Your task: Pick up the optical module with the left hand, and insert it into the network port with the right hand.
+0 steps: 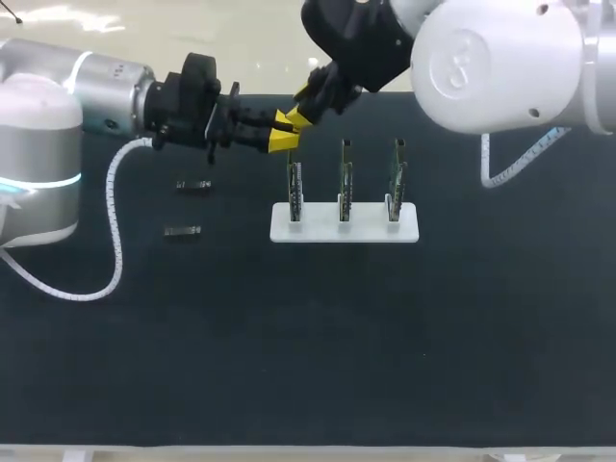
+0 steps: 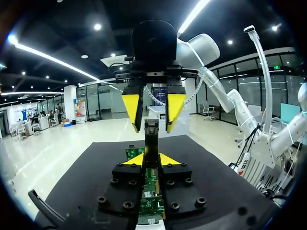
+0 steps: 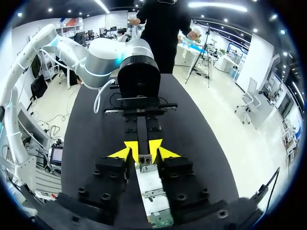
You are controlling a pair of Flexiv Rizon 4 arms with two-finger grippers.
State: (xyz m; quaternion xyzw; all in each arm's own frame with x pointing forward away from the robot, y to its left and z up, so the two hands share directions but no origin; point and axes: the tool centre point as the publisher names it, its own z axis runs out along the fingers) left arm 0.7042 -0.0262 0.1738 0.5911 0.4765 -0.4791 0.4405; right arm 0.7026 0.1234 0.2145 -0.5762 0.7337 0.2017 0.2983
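Note:
The optical module (image 2: 151,136) is a slim dark bar standing out from my left gripper (image 2: 151,159), which is shut on its lower part. The left gripper (image 1: 282,142) hovers just above the leftmost upright board (image 1: 295,186). My right gripper (image 1: 300,116) comes down from the far side and meets it. In the left wrist view the right gripper (image 2: 153,112) flanks the module's free end, with a thin gap on each side. In the right wrist view the module (image 3: 145,162) lies between the right gripper (image 3: 144,154) fingers, close to them.
A white base (image 1: 366,229) holds three upright green boards in a row near the table's middle. Two more small dark modules (image 1: 193,185) (image 1: 182,231) lie on the black mat to the left. The left arm's white cable (image 1: 115,221) loops over the mat.

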